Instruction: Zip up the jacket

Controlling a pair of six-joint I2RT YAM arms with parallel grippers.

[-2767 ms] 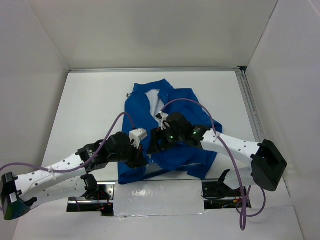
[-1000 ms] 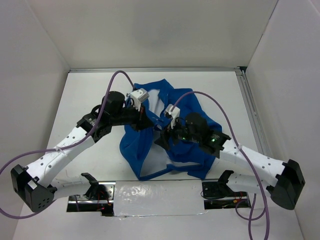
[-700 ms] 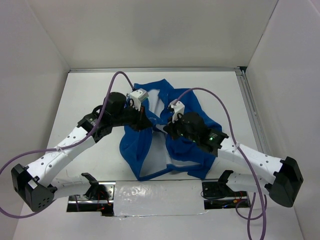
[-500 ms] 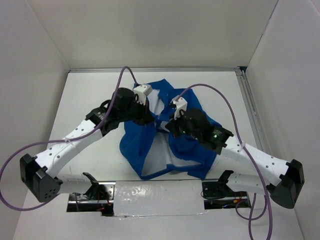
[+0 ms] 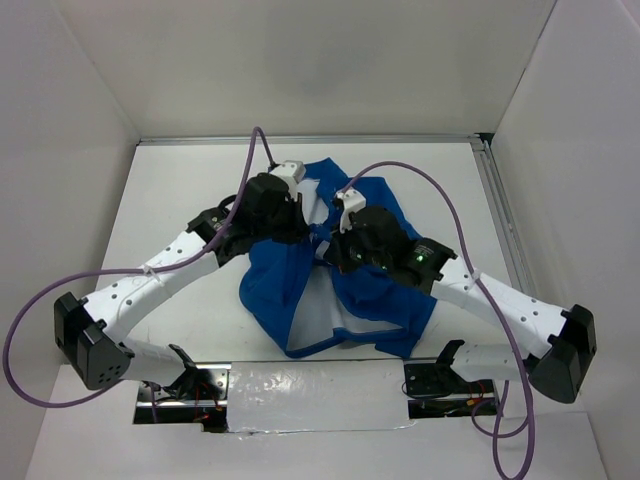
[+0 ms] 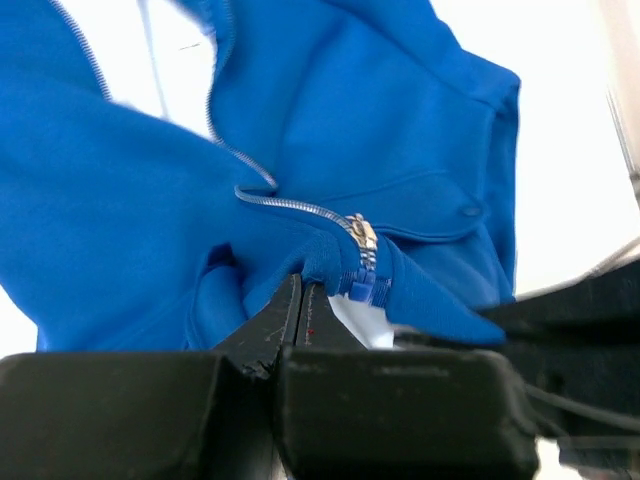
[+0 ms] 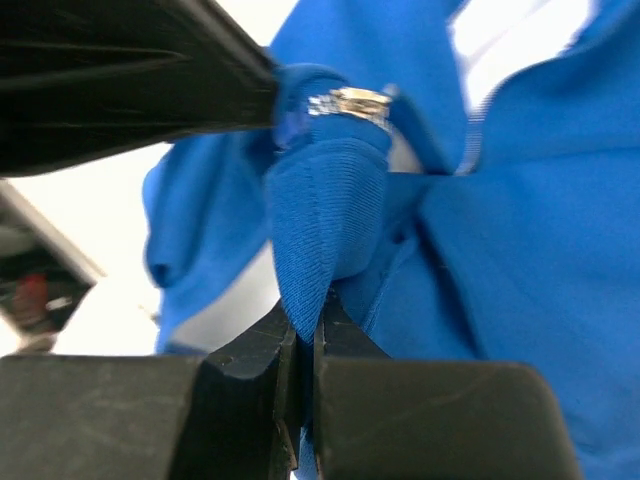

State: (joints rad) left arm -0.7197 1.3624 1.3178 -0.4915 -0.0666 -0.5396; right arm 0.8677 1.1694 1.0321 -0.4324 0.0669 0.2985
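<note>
Fabric fills both wrist views. The jacket (image 5: 385, 305) lies crumpled on the table (image 5: 170, 190), toward the far middle. Its front gapes at the near hem, so the white lining (image 5: 318, 315) shows. Both arms reach in over it, and their tips come together at its upper middle, close beside each other.

The left gripper (image 6: 300, 297) is closed, its fingers pinching a fold of blue cloth. The silvery slider (image 6: 362, 238) sits just right of and above those fingertips, with a small blue tab hanging under it. Whether the fingers touch the tab I cannot tell. From the slider the teeth (image 6: 290, 205) run off to the left and then up along the jacket's front edge. A pocket flap (image 6: 440, 195) with a snap lies to the right.

The right gripper (image 7: 305, 335) is closed too, clamped on a ribbed fold of the jacket that stands up between its fingers. In that view the slider rides at the top of the same fold, right against the dark tip of the left gripper coming in from the upper left.
</note>
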